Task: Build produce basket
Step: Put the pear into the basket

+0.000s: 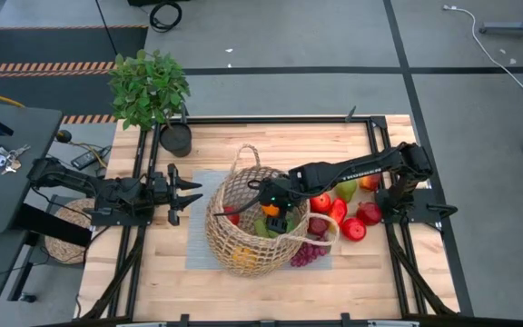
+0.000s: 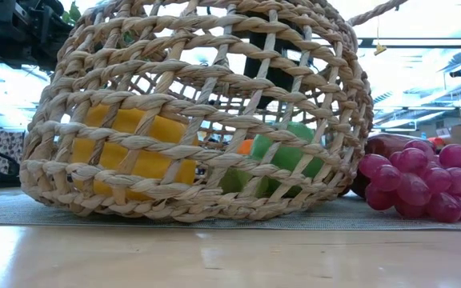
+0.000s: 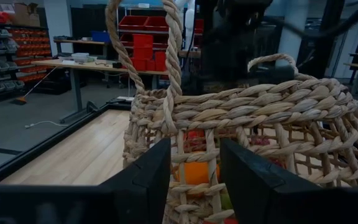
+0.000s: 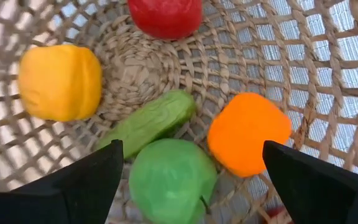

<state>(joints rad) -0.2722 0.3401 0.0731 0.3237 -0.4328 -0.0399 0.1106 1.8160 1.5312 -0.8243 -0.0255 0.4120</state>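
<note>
The tan wicker basket [image 1: 243,241] rests on a grey mat [image 1: 196,250] mid-table. Inside it lie a yellow piece [image 4: 59,81], a red piece [image 4: 165,15], a long green piece [image 4: 148,121], a green apple [image 4: 169,180] and an orange [image 4: 247,134]. My right gripper [image 4: 192,147] reaches down into the basket's mouth [image 1: 275,211], open wide above the produce and touching none of it. My left gripper [image 1: 187,193] stands open and level just left of the basket wall [image 3: 194,149], apart from it. More produce lies right of the basket: red apples [image 1: 361,218], a green piece [image 1: 345,190] and purple grapes [image 2: 422,180].
A leafy potted plant [image 1: 148,86] in a black pot [image 1: 176,139] stands at the table's far left. The black table frame [image 1: 375,145] runs along the edges. Bare wood lies toward the near edge [image 1: 271,291].
</note>
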